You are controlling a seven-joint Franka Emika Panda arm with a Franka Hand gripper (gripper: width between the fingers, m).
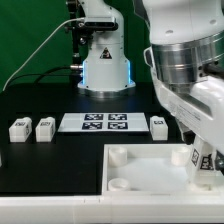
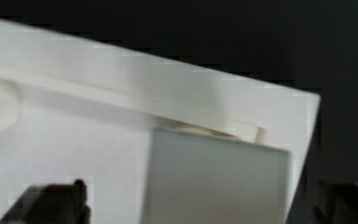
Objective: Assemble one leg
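The white panel (image 1: 140,165) with round corner sockets lies at the front of the table. One leg (image 2: 224,175), a white block, stands on end in a corner socket of the panel (image 2: 87,120); its tag shows in the exterior view (image 1: 203,160). My gripper (image 2: 194,198) reaches down over that near right corner (image 1: 205,172) with the leg between its fingers. One finger (image 2: 48,205) stands clear of the leg with a pale gap between them, and the other finger (image 2: 341,200) is close against it. The jaws are open around the leg.
Two loose legs (image 1: 18,129) (image 1: 44,128) lie at the exterior view's left and a third (image 1: 158,125) beside the marker board (image 1: 105,122). The robot base (image 1: 105,65) stands behind. My arm fills the exterior view's upper right.
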